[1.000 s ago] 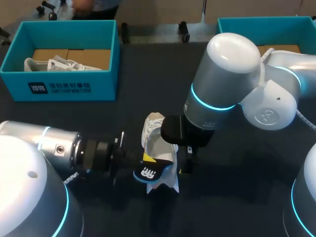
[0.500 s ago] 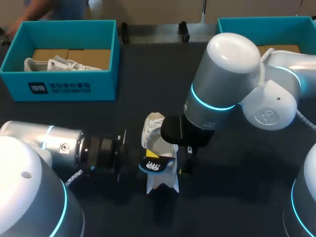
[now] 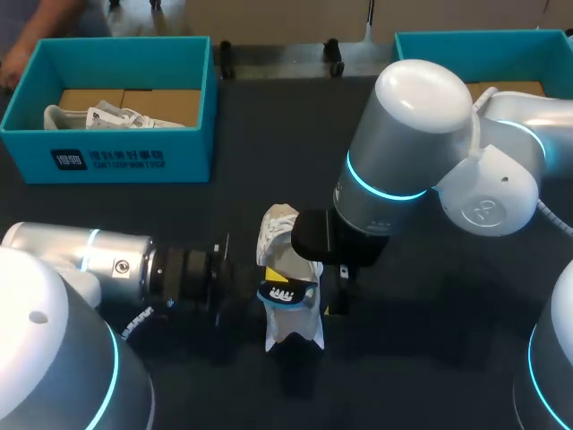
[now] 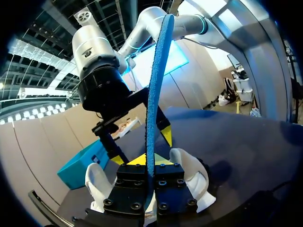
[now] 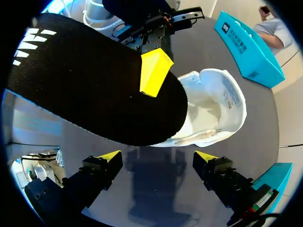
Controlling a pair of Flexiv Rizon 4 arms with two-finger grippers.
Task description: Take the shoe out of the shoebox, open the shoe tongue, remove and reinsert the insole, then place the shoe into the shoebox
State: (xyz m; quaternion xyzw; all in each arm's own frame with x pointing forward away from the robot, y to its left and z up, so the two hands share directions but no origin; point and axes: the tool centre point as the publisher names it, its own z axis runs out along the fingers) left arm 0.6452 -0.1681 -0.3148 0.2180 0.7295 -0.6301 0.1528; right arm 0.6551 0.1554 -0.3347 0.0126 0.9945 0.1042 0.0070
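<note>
Pinching the insole (image 4: 156, 94) in the left end effector (image 4: 149, 163), right end effector (image 5: 158, 158) spread, I am judging it light and floppy.

insole (image 5: 85, 80) matt black cloth, blue rough underside; shoe (image 5: 222, 99) white cloth; table (image 3: 269, 134) matt dark.

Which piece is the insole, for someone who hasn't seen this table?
At the middle of the dark table sits a white shoe. Over its opening, the left gripper pinches the insole: a thin flat pad, black on one face and blue on the other, unlike the white shoe beneath.
</note>
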